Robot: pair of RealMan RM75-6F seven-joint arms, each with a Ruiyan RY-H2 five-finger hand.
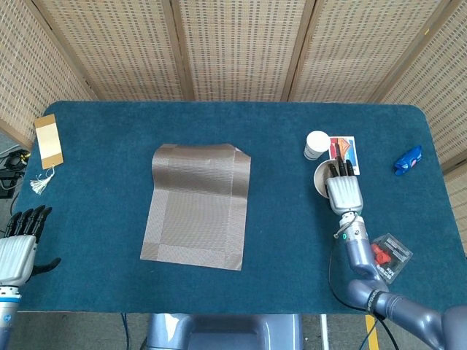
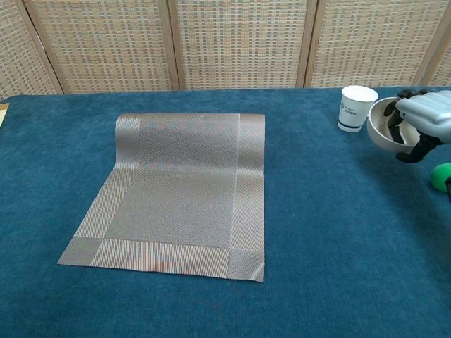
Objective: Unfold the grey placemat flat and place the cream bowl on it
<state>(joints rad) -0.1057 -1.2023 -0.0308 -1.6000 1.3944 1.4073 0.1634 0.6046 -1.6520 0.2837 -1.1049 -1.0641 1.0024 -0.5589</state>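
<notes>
The grey placemat [image 1: 197,206] [image 2: 176,193] lies on the blue table, its far edge still curled over. My right hand [image 1: 343,189] [image 2: 421,120] grips the cream bowl [image 1: 321,179] [image 2: 380,124] by its rim, fingers hooked inside, held above the table to the right of the mat and close to the paper cup. My left hand [image 1: 20,244] hangs off the table's left front corner with fingers apart and nothing in it; the chest view does not show it.
A white paper cup [image 1: 316,144] [image 2: 355,108] and a picture card [image 1: 344,154] sit just beyond the bowl. A green ball [image 2: 442,176], a red packaged item [image 1: 384,256], a blue object [image 1: 408,160] and a tan tag [image 1: 49,140] lie around the table.
</notes>
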